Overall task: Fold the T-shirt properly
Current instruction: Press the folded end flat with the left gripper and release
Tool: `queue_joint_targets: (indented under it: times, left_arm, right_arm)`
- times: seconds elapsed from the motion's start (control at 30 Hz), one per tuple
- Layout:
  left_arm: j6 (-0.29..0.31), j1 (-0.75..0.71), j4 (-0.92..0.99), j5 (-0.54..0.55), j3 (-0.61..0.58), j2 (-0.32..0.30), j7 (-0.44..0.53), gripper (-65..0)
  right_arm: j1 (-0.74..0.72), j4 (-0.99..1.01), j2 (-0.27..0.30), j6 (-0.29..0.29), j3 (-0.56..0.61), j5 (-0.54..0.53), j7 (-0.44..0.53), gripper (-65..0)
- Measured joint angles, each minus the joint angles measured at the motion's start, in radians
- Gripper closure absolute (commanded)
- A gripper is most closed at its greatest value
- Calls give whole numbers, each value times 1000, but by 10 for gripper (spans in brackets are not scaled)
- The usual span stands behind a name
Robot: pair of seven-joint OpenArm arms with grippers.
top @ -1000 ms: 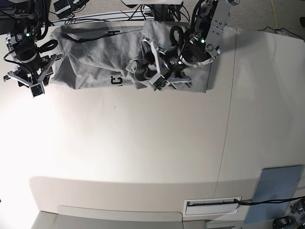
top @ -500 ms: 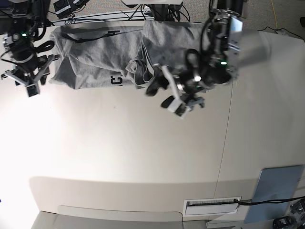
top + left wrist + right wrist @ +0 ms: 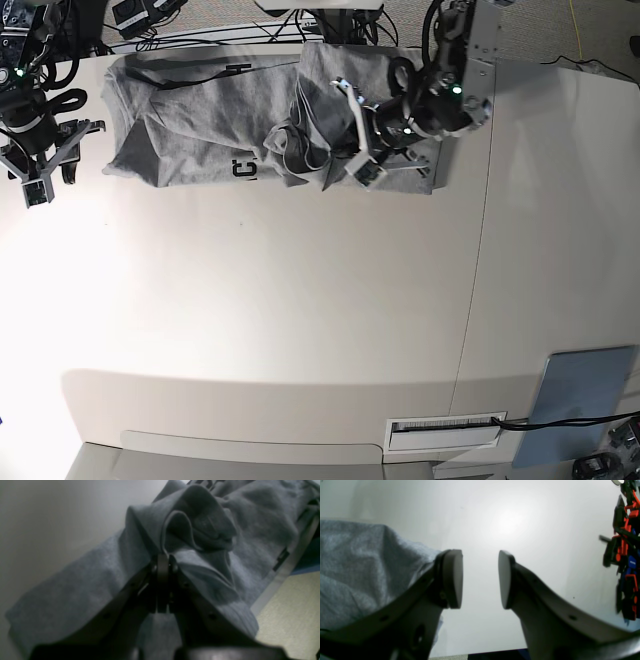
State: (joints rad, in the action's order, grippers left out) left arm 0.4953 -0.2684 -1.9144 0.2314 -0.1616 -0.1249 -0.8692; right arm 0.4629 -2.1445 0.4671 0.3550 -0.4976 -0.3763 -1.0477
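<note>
Between clenched left gripper jaws: T-shirt fold pinched, long axis running away toward unclenched, empty right gripper, left nearer.

T-shirt along table's far edge

- A robotics lab or test room, not a home; two black robot arms are mounted at the far edge of a broad white table, one at each far corner
- Bundled black cables trail over the table's far edge onto grey office carpet
- A flat blue-grey pad lies at the near right corner, beside a white-framed slotted opening on the near edge
- A red, blue and black piece of equipment stands at the right of the right wrist view; what it is cannot be told
</note>
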Motion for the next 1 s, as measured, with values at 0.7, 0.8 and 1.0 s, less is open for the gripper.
queue_joint_targets:
  times: [0.7, 0.8, 1.0]
  left_arm:
    - [-275, 245, 87, -90, -242, 89, 84, 0]
    - [-263, 237, 59, -89, -243, 67, 29, 0]
    - [-341, 169, -51, -92, -241, -81, 9, 0]
  right_arm:
    - [0, 0, 0, 1, 0, 0, -26, -233]
    - [0, 0, 0, 1, 0, 0, -26, -233]
    - [0, 0, 0, 2, 0, 0, -26, -233]
